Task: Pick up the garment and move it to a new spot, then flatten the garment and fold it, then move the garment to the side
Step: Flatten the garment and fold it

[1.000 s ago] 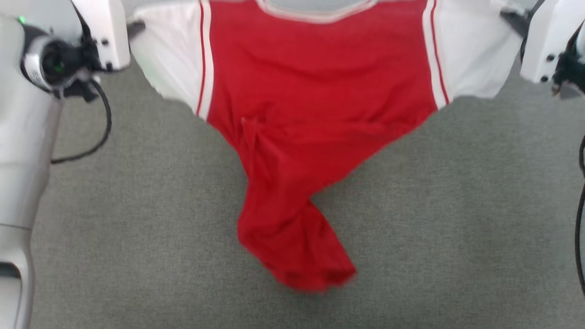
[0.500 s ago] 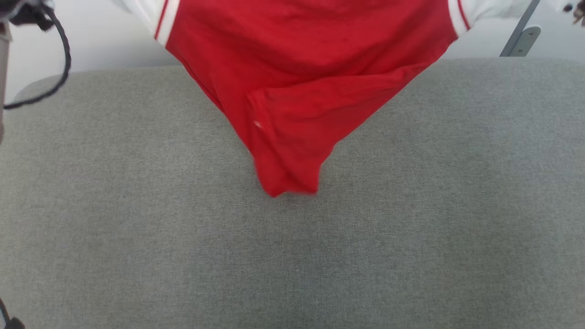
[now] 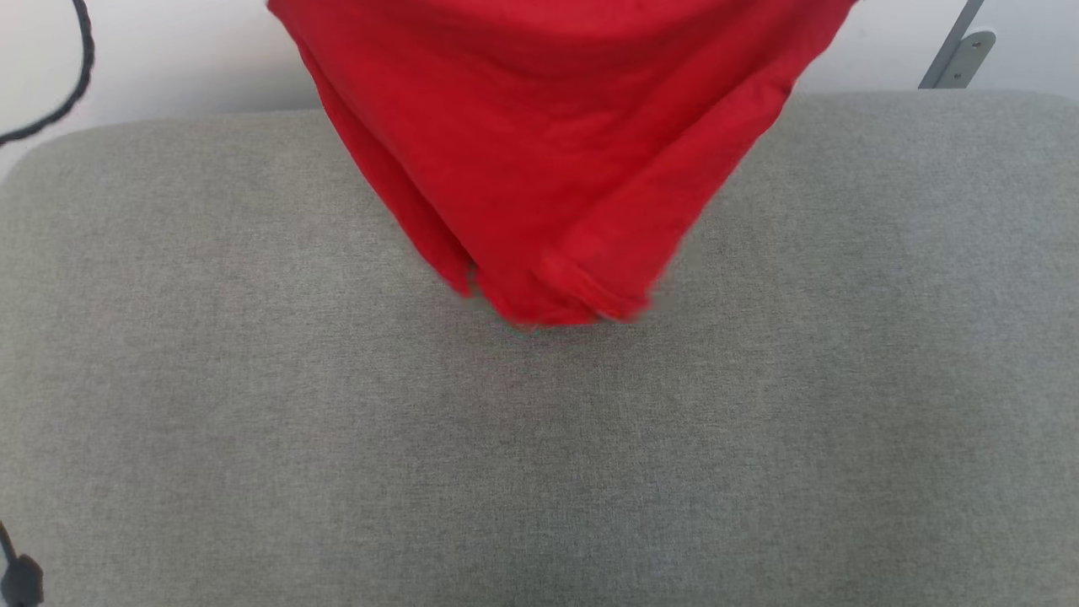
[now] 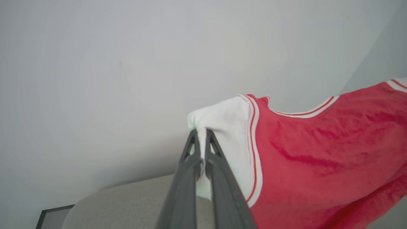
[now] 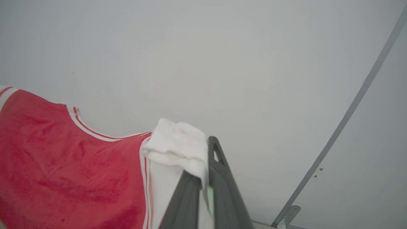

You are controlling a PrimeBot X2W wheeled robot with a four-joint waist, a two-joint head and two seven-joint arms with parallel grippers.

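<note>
While each white sleeve is pinched in a tool, the garment [image 3: 548, 152] hangs above the grey worktop [image 3: 539, 472].
Left tool [image 4: 201, 132] has its fingers pressed together on the edge of one sleeve; right tool [image 5: 206, 159] is clamped on a bunch of the other. Red cloth stretches between them and droops to a narrow folded point over the worktop's far half; whether it touches, I cannot tell.

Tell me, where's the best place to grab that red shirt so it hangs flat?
By the two white sleeves, one per gripper, coming from the outer sides: the left gripper and right gripper pinch them so, and the garment hangs spread, hem lowest.
</note>
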